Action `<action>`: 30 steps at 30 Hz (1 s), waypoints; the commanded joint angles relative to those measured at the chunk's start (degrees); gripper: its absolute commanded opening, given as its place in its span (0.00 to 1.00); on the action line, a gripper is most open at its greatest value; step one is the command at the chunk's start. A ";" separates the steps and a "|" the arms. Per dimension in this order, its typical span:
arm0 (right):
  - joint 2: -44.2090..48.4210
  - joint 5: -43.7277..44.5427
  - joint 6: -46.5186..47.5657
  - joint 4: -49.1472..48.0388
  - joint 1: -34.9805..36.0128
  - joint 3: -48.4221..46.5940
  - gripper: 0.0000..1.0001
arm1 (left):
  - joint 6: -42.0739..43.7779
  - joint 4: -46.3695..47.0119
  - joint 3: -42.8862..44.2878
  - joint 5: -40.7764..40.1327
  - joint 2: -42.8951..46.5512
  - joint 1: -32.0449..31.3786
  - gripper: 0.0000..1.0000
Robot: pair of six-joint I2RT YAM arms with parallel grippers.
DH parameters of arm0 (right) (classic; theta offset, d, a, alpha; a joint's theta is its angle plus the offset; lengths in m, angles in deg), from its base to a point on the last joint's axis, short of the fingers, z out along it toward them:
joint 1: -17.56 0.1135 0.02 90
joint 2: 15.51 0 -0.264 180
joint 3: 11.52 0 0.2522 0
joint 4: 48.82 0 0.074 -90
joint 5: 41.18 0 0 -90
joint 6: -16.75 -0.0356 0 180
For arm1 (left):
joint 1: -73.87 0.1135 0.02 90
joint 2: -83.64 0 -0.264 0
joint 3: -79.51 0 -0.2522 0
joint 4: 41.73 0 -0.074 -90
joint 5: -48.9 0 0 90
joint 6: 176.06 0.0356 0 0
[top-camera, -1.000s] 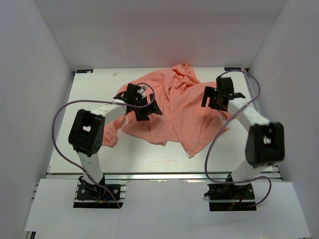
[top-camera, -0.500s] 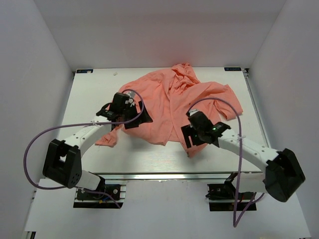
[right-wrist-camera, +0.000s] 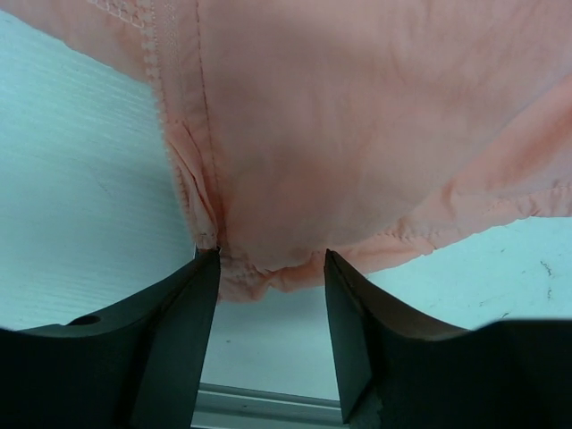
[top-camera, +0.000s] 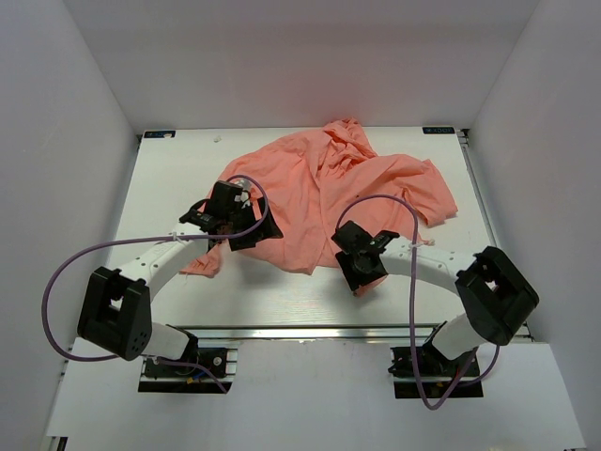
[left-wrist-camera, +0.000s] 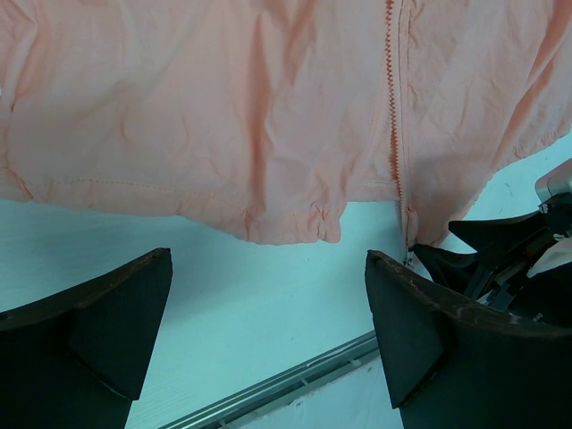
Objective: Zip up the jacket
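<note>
The salmon-pink jacket lies crumpled over the middle and back of the white table, its front edges meeting near the front. My left gripper is open over the jacket's left hem. In the left wrist view the gripper is wide open and empty above bare table, with the jacket hem and zipper ahead of it. My right gripper is at the jacket's lowest front corner. In the right wrist view the gripper is open, with the hem corner between its fingertips and a zipper tape at upper left.
A metal rail runs along the table's front edge. White enclosure walls stand left, right and behind. Purple cables loop off both arms. The right gripper's black body shows in the left wrist view.
My right arm has swung from the back right of the jacket down to its front hem corner. My left arm has stretched out and shifted its gripper slightly left and forward.
</note>
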 commanded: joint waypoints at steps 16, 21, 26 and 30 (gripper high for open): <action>-1.09 -6.24 -6.44 -6.19 3.31 -1.85 0.47 | 1.18 -0.78 -0.17 -0.78 3.63 -0.05 0.98; 2.52 -5.00 -7.68 -7.15 3.31 0.96 0.54 | 1.18 -0.87 -0.08 -0.43 3.98 -0.05 0.98; 2.96 -5.35 -7.24 -7.77 3.31 3.16 0.57 | 1.27 -0.69 -0.17 -0.16 4.25 -0.05 0.98; 2.70 -5.18 -8.03 -7.42 3.40 4.39 0.57 | 1.18 -0.87 -0.26 0.10 4.60 -0.05 0.98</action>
